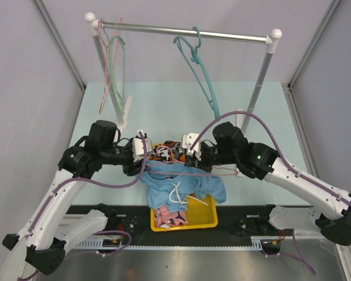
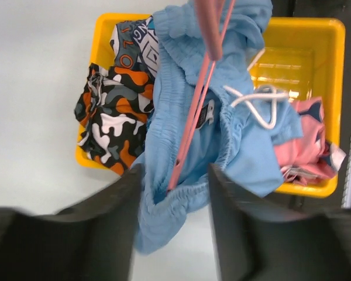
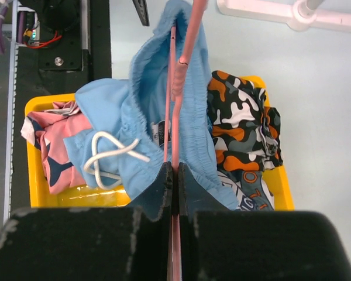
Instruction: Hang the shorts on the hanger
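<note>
Bin point(image 1: 202, 219), yellow, stands at the near centre of the table point(image 1: 164, 105), between the two arms. It holds an orange, black and white camouflage garment point(image 2: 114, 129) at its far end and a pink patterned garment point(image 2: 307, 146) at its near end. The light blue shorts point(image 1: 167, 181) are draped across the middle of the bin. Their lower part lies over the other clothes, and the white drawstring point(image 2: 260, 102) is looped on top.

The waistband end of the shorts is raised above the bin on the thin pink hanger point(image 3: 184, 58), whose wire runs inside the waistband opening.

Both arms reach inward and meet over the far side of the bin, wrists angled down. The right gripper point(image 3: 175, 175) is clamped on the hanger's wire, jaws pressed together with the wire between them. The left gripper point(image 2: 174, 187) is released. Its jaws stand apart on either side of the hanging blue fabric and the wire, and neither is seen pressing on them.

Only the top view shows the clothes rail point(image 1: 181, 32) at the far side of the table. A teal hanger point(image 1: 202, 70) hangs near its middle and pale hangers point(image 1: 114, 70) at its left end. The hanger's wire inside the waistband shows clearly only in the wrist views, where each also shows how its own jaws stand.
</note>
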Controlling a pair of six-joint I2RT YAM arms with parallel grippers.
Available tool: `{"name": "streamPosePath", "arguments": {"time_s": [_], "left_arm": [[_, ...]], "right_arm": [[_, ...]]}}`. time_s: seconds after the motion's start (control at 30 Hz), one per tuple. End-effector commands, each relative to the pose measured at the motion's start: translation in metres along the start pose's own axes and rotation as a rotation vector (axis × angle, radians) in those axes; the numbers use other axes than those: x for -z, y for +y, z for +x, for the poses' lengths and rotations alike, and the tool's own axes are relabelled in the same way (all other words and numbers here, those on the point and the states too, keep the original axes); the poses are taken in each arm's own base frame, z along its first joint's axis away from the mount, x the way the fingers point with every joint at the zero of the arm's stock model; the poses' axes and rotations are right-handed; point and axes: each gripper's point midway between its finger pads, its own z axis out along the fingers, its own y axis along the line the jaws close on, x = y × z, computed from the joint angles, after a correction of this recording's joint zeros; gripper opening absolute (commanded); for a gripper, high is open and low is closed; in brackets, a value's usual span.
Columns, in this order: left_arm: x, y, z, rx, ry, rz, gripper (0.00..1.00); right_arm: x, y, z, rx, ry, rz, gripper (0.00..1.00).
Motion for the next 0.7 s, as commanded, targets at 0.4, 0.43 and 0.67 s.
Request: {"name": "streamPosePath", "arguments": {"time_s": [0.4,0.43,0.67], "left_arm": [[0.023,0.015,0.07,-0.232,0.194,-0.013,0.76],[0.021,0.017,0.073,-0.251,0.2,-0.012,0.76],[-0.001,0.009,0.077,-0.263,0.121,0.077,0.69]], "right_arm": [[0.018,0.008,-0.032,0.208,-0.189,-0.019,0.0],[0.018,0.009,-0.032,0.208,-0.19,-0.022,0.0],[0.015,0.008,-0.035,0.218,-0.205,-0.031,0.0]]}}
